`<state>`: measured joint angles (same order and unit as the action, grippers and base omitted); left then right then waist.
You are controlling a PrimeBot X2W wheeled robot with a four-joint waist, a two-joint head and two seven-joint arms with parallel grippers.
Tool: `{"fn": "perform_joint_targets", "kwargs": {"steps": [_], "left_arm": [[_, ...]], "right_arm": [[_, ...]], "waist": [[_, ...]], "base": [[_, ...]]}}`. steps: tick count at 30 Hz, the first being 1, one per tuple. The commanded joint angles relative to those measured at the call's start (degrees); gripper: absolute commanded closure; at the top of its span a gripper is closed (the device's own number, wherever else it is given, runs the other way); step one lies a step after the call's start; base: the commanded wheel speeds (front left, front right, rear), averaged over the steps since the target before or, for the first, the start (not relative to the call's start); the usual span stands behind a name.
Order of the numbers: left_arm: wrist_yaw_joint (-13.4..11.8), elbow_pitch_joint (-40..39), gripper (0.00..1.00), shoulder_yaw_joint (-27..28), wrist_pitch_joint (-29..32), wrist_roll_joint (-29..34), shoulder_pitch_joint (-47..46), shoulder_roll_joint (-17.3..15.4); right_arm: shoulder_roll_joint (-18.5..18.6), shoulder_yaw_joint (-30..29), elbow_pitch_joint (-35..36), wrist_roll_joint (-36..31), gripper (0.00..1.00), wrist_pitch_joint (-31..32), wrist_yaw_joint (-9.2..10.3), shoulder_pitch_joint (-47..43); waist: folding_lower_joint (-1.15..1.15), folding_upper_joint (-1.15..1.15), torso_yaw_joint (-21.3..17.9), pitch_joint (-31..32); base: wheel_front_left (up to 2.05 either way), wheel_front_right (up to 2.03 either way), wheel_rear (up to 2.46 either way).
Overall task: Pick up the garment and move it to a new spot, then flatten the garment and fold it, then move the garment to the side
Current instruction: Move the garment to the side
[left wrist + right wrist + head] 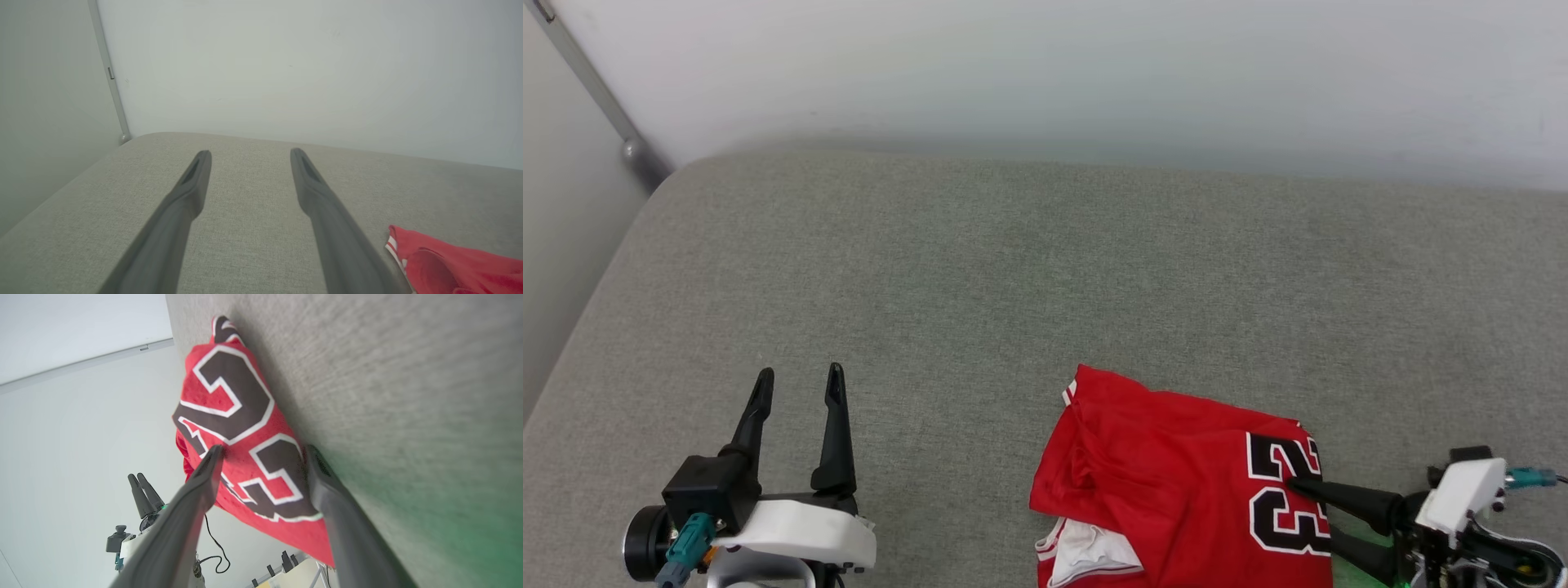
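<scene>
Our right gripper (1313, 513) spread wide, fingers straddling right edge of garment (1160, 474), one finger on "23" print. Garment lies folded on grey cushion (1013, 269), near right. Our left gripper (799, 376) also wide, empty, above cushion, well apart from garment.

— Left gripper (800, 371)?
— Low on the robot's left, pointing forward. Spread wide, holding nothing. Dark fingers (179, 212) long and straight, nearly parallel, tips well apart.
— And behind those?
— Black block (707, 486) at the finger roots, white wrist shell (800, 531) beside it, teal plug (690, 535) at the outer side.
— Right gripper (1311, 510)?
— Low on the right, turned sideways, aimed across toward the left arm. Likewise parted wide, not clamped shut. Upper finger (1347, 500) lying above the lower one. White wrist casing (1462, 490) trailing behind.
</scene>
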<state>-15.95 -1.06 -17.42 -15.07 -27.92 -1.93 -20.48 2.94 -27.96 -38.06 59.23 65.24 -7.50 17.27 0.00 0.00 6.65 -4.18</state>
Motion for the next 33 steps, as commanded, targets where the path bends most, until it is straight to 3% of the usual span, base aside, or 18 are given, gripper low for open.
{"fn": "perform_joint_targets", "kwargs": {"steps": [1, 2, 3, 4, 5, 6, 12, 16, 24, 28, 33], "left_arm": [[0.3, 0.38, 0.0, 0.26, -0.11, 0.33, -0.83, 0.38], [0.56, 0.53, 0.0, 0.23, -0.11, 0.54, -1.12, 0.53], [0.75, 0.68, 0.0, 0.23, -0.11, 0.67, -1.28, 0.65], [0.9, 0.88, 0.0, 0.19, -0.11, 0.86, -1.35, 0.72], [1.06, 1.09, 0.0, 0.2, -0.11, 1.09, -1.44, 0.82], [1.15, 1.28, 0.0, 0.23, -0.11, 1.15, -1.57, 0.93], [1.63, 1.94, 0.0, 0.61, -0.11, 1.74, -0.96, 1.14], [2.03, 2.22, 0.0, 0.83, -0.11, 2.2, -0.5, 0.9], [2.94, 2.15, 0.0, 0.17, 0.0, 3.22, -0.78, 0.04], [3.57, 1.82, 0.0, -0.45, 0.13, 3.8, -2.46, -0.22], [3.68, 0.26, 0.0, -0.57, 0.25, 4.53, -5.19, -0.6]], "right_arm": [[-0.09, 2.16, -1.78, 1.57, 0.0, -0.89, 0.02, 1.15], [-0.1, 3.86, -2.81, 2.41, 0.0, -1.68, 0.02, 1.65], [-0.14, 5.48, -3.57, 3.24, 0.16, -2.42, 0.02, 2.01], [-0.18, 6.9, -4.22, 3.94, 0.52, -3.18, 0.02, 2.3], [-0.2, 7.97, -4.44, 4.44, 0.8, -4.05, 0.02, 2.47], [-0.2, 8.99, -4.41, 4.7, 1.0, -4.83, 0.02, 2.47], [-0.11, 12.96, -0.43, 2.56, 1.0, -7.88, 0.02, 1.72], [1.45, 18.27, 7.05, -3.91, 1.0, -10.76, 0.02, 0.98], [10.14, 33.66, 23.33, -21.18, 1.0, -16.88, 0.02, 0.97], [14.72, 36.63, 27.71, -26.52, 1.0, -17.66, 0.03, 2.72], [17.69, 35.5, 30.02, -30.86, 1.0, -18.03, 0.02, 5.36]], "waist": [[0.0, 0.0, 0.55, -0.47], [0.0, 0.0, 0.75, -0.58], [0.0, 0.0, 0.94, -0.62], [0.0, 0.0, 1.07, -0.64], [0.0, 0.0, 1.17, -0.63], [0.0, 0.0, 1.27, -0.53], [0.0, 0.0, 0.65, 0.28], [0.0, 0.0, -0.96, 1.01], [0.0, 0.0, -7.17, 1.47], [0.0, 0.0, -11.41, 0.04], [0.0, 0.0, -17.69, -5.0]], "base": [[0.0, 0.0, 0.0], [0.0, 0.0, 0.0], [0.0, 0.0, 0.0], [0.0, 0.0, 0.0], [0.0, 0.0, 0.0], [0.0, 0.0, 0.0], [0.0, 0.0, 0.0], [0.0, 0.0, 0.0], [0.0, 0.0, 0.0], [0.0, 0.0, 0.0], [0.0, 0.0, 0.0]]}}
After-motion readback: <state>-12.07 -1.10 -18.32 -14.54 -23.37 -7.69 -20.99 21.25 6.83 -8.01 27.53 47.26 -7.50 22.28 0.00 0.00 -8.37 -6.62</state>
